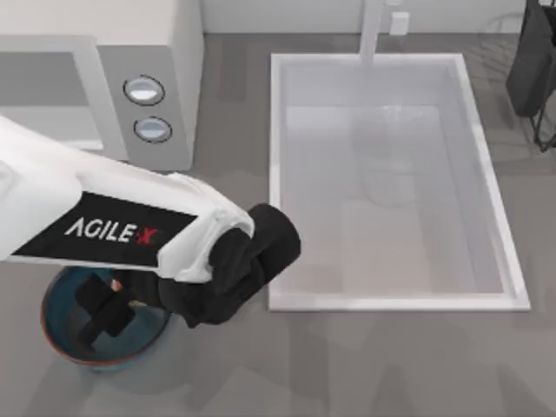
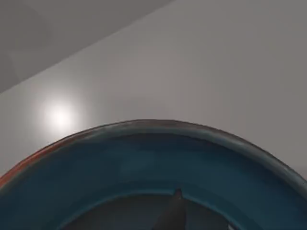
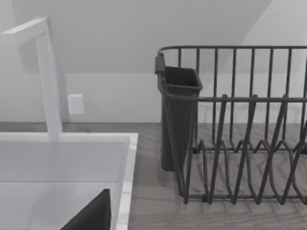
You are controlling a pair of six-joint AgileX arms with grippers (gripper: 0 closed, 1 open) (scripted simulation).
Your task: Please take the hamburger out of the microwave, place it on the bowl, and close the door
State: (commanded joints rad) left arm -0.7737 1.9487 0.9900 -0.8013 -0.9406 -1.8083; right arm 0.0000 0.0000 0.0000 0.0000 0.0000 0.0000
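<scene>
The blue-teal bowl [image 1: 61,343] with its reddish rim stands at the table's front left. My left gripper [image 1: 104,313] reaches down into it from the right; the left wrist view looks across the bowl's rim [image 2: 144,125] and inner wall. A small orange spot of the hamburger [image 1: 115,284] peeks out beside the gripper at the bowl's far edge; the rest is hidden. The white microwave [image 1: 165,52] with two round knobs stands at the back left. Its door is hidden behind my left arm. My right gripper [image 3: 93,214] is parked in front of the sink.
A large white sink [image 1: 276,174] with a faucet [image 1: 373,30] takes up the table's middle and right. A dark wire dish rack [image 1: 532,69] with a cutlery holder [image 3: 178,120] stands at the back right. Bare grey table lies along the front.
</scene>
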